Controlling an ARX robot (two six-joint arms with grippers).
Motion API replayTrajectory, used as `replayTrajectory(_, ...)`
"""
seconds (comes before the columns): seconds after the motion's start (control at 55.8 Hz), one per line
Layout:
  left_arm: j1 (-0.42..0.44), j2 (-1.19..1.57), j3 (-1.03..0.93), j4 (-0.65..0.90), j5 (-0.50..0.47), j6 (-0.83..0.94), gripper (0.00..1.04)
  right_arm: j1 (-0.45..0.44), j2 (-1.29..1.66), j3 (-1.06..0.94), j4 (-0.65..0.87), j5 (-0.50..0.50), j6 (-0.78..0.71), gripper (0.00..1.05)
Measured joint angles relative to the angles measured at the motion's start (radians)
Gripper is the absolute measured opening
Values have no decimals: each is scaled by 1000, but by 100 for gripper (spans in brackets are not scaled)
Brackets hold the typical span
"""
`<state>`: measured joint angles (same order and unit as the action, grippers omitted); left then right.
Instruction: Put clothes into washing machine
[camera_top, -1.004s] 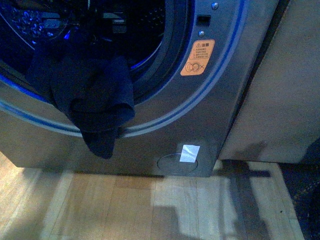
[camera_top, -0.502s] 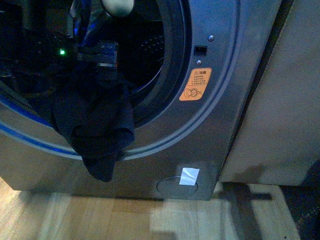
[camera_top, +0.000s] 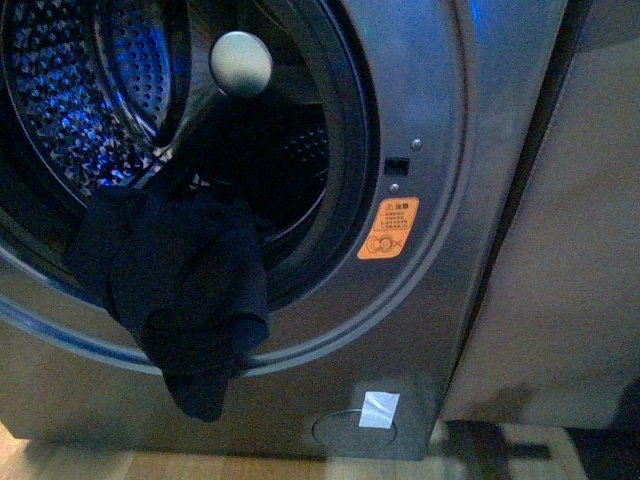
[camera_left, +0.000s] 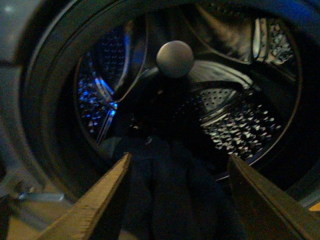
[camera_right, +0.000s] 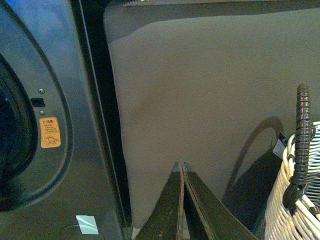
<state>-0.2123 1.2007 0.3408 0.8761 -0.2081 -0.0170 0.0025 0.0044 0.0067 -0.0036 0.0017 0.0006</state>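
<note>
– One garment: the clothes (camera_top: 185, 290) droop over the washing machine (camera_top: 420, 90) porthole lip, half out.
– Grippers? Left gripper (camera_left: 177, 200) spread wide, empty; right gripper (camera_right: 183, 200) pinched closed, empty.

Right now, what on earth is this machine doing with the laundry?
A two-armed robot is loading a washing machine. The dark garment is only partly in: it drapes over the lip of the round opening and hangs down the front. The left gripper is open in front of the drum, with the cloth between its fingers but not clamped. The right gripper is shut, off to the side near a wicker basket.
</note>
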Motion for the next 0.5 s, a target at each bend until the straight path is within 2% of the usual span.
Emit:
replayTrajectory(0.054,24,-36,-61,-3,24,3,43,0,0,0,0,0,0,2)
replayTrajectory(0.287,81,-187,-169,-39,80,8,2,0,0,0,0,0,0,2)
replayTrajectory(0.376,99,-240,-201,-64,98,10,4,0,0,0,0,0,-2,3)
replayTrajectory(0.502,132,-345,-246,-125,136,10,4,0,0,0,0,0,-1,32)
